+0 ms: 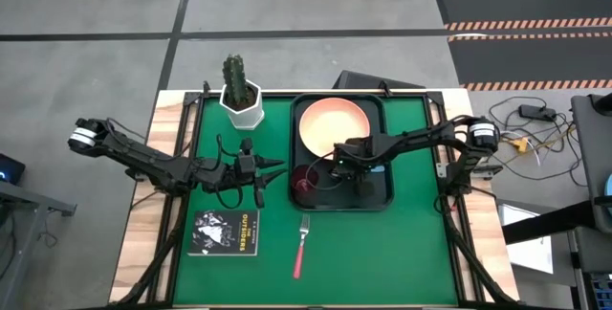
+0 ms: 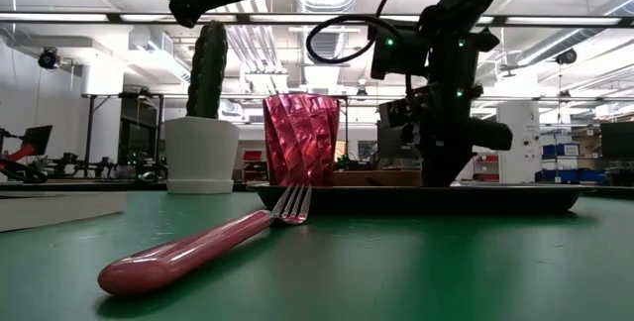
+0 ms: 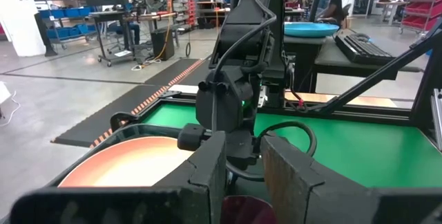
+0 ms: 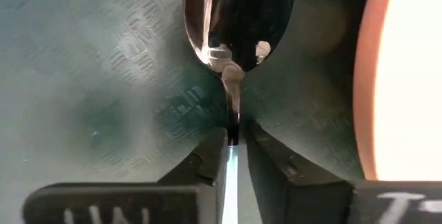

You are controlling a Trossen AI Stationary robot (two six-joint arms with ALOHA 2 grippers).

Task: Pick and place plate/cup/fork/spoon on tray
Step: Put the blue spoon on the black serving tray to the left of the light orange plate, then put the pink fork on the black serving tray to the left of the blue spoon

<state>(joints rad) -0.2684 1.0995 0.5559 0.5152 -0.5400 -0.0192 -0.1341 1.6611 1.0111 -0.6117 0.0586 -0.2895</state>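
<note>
The dark tray (image 1: 379,195) holds the peach-orange plate (image 1: 331,123) at its far end and the dark red cup (image 1: 306,182) at its near left corner. My right gripper (image 1: 352,165) is low over the tray, next to the plate, shut on the spoon (image 4: 238,23). The fork (image 1: 301,243) lies flat on the green mat in front of the tray, tines toward it. My left gripper (image 1: 271,169) hangs open and empty above the mat, left of the cup. My right gripper pinches the spoon's light blue handle (image 4: 230,172) between its two fingers, just behind the metal neck, and lies along the spoon. The dark oval bowl (image 4: 238,16) sticks out past the fingertips over the tray floor. I cannot tell whether it touches the tray.
A white hexagonal pot with a cactus (image 1: 241,99) stands at the table's far left. A small black book (image 1: 227,232) lies at the near left. Green mat lies bare to the right of the fork and the tray.
</note>
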